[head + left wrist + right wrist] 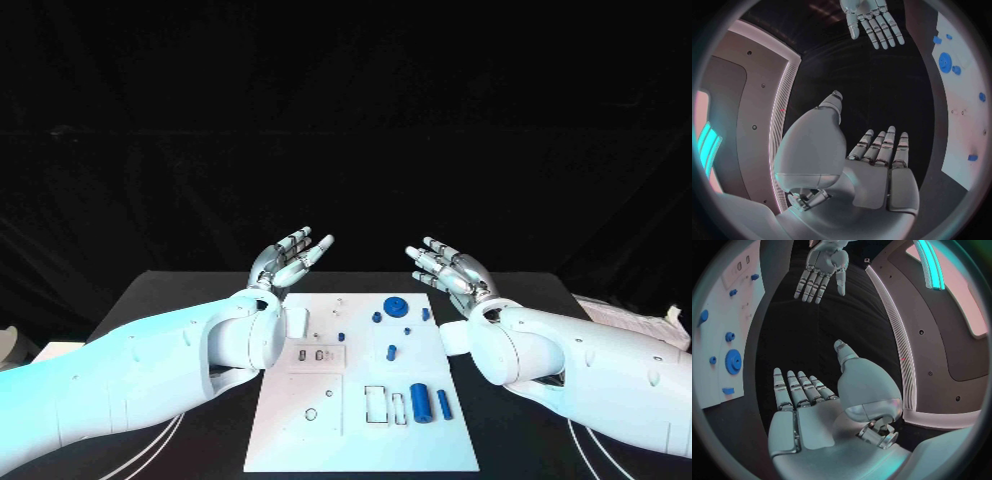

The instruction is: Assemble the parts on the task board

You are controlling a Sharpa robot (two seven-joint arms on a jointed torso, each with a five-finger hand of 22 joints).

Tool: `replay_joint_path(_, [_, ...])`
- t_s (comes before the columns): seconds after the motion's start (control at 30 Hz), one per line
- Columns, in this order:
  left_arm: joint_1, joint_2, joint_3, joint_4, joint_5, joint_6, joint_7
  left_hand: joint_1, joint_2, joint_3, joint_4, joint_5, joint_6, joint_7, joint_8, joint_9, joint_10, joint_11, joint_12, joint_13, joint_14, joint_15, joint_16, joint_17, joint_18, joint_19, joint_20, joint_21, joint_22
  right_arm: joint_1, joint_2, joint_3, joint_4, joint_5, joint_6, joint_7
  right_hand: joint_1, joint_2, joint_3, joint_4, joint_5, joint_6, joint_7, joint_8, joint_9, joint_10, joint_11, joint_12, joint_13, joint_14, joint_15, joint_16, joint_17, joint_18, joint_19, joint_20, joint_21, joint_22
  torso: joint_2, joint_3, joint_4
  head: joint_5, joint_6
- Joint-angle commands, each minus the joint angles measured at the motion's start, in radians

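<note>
A matte black table [188, 300] stood before a backdrop of black cloth [346, 120] that closed off the room behind it. In the middle of the table lay the flat white rectangular task board [361, 440], its long side running away from the robot.

Small blue plastic parts rested on the board: a round blue gear-like disc [394, 305] near the far end, a few little blue pegs [378, 317] beside it, a short blue pin [391, 352] near the middle, and a thick blue cylinder [421, 401] with a thinner blue rod [444, 404] just beside it toward the near end. Outlined rectangular slots [376, 397] sat next to the cylinder.

The silver left hand [286, 260] hovered above the far left corner of the board, palm turned inward, fingers straight and spread, holding nothing. The silver right hand [450, 267] hovered above the far right corner in a mirrored pose, fingers likewise apart and empty. The two hands faced each other, well apart, with neither touching the board nor any part.

At the right edge of the table lay some crumpled white sheets [635, 322]. In the wrist views, pale grey panels curved into view, with a cyan light strip [932, 260] set in one.
</note>
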Motion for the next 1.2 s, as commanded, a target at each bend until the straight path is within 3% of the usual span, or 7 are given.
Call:
replay_joint_path(0.03, [0.002,0.002,0.0,-0.002,0.023,0.079,0.001,0.048,0.017,0.018,0.01,0.004,0.068,0.101,0.014,0.007,0.08,0.024,0.014,0.007,0.11,0.02,0.023,0.013,0.013,0.058,0.017,0.024,0.011,0.004,0.003,-0.002,-0.008,-0.081,0.161,-0.06,0.111,0.01,0.012,-0.06,-0.006,0.126,0.141,0.018,0.013,0.174,0.023,0.025,0.014,0.174,0.018,0.026,0.014,0.037,0.137,0.004,0.031,0.018,0.0,-0.0001,-0.0001,0.0,0.0])
replay_joint_path(0.13, [0.002,0.002,0.0,-0.002,0.023,0.079,0.001,0.061,0.055,0.037,0.004,-0.001,0.19,0.103,0.035,0.018,0.248,0.055,0.041,0.02,0.352,0.032,0.083,0.043,0.0,0.286,0.016,0.094,0.046,0.005,0.004,-0.004,-0.013,-0.089,0.181,-0.068,0.165,0.013,0.025,-0.101,-0.021,0.311,0.134,0.049,0.03,0.44,0.016,0.068,0.033,0.461,0.004,0.073,0.034,0.087,0.357,0.003,0.087,0.043,0.0,-0.0001,-0.0001,0.0,0.0])
replay_joint_path(0.2, [0.003,-0.033,0.0,-0.01,0.024,0.115,0.02,0.068,0.071,0.041,-0.001,-0.004,0.281,0.108,0.053,0.027,0.355,0.042,0.057,0.027,0.412,0.02,0.101,0.047,0.011,0.435,0.013,0.14,0.067,0.009,0.001,-0.003,-0.065,-0.208,0.114,-0.011,0.184,0.012,0.032,-0.118,-0.025,0.412,0.121,0.063,0.037,0.558,0.001,0.084,0.036,0.564,-0.012,0.088,0.036,0.107,0.405,0.004,0.104,0.046,0.004,-0.0014,-0.0022,-0.005,0.004])
replay_joint_path(0.3, [0.004,-0.052,0.0,0.002,0.022,0.135,0.025,0.078,0.087,0.04,-0.015,-0.005,0.415,0.095,0.074,0.035,0.556,0.013,0.091,0.037,0.515,-0.015,0.13,0.055,0.04,0.558,0.007,0.182,0.079,0.012,-0.001,-0.002,-0.076,-0.271,0.095,0.0,0.204,0.011,0.046,-0.142,-0.033,0.569,0.1,0.078,0.042,0.644,-0.022,0.087,0.031,0.653,-0.039,0.097,0.033,0.123,0.471,-0.002,0.128,0.046,0.008,-0.0025,-0.001,-0.008,0.004])
replay_joint_path(0.5, [0.009,-0.092,0.0,0.041,0.018,0.166,0.017,0.096,0.102,0.032,-0.055,-0.006,0.579,0.076,0.1,0.039,0.696,-0.027,0.127,0.041,0.668,-0.061,0.163,0.076,0.044,0.701,-0.033,0.221,0.084,0.024,-0.012,0.004,-0.082,-0.413,0.077,-0.007,0.205,0.003,0.084,-0.177,-0.054,0.712,0.078,0.073,0.04,0.756,-0.054,0.075,0.029,0.782,-0.078,0.102,0.035,0.125,0.567,-0.037,0.158,0.044,0.032,-0.0051,0.0051,-0.019,0.011])
replay_joint_path(0.77, [0.014,-0.146,0.001,0.142,0.011,0.207,-0.004,0.133,0.12,0.067,-0.097,-0.004,0.64,0.061,0.1,0.034,0.77,-0.049,0.122,0.039,0.739,-0.087,0.161,0.105,0.044,0.768,-0.06,0.232,0.081,0.047,-0.027,0.022,-0.093,-0.692,0.079,-0.093,0.188,-0.016,0.148,-0.223,-0.063,0.789,0.062,0.056,0.04,0.859,-0.082,0.048,0.031,0.918,-0.121,0.108,0.048,0.125,0.684,-0.089,0.206,0.051,0.063,-0.0052,0.014,-0.027,0.018])
replay_joint_path(1.2, [0.031,-0.214,0.011,0.27,0.034,0.22,-0.018,0.122,0.11,0.069,-0.1,-0.006,0.643,0.062,0.089,0.032,0.775,-0.048,0.108,0.036,0.746,-0.087,0.152,0.113,0.043,0.779,-0.061,0.23,0.077,0.108,-0.008,0.033,-0.092,-1.306,0.184,-0.351,0.172,-0.065,0.162,-0.243,-0.071,0.858,0.023,0.045,0.043,0.957,-0.127,0.035,0.033,1.096,-0.18,0.148,0.107,0.124,0.818,-0.155,0.304,0.09,0.13,-0.0201,0.0474,-0.061,0.034])
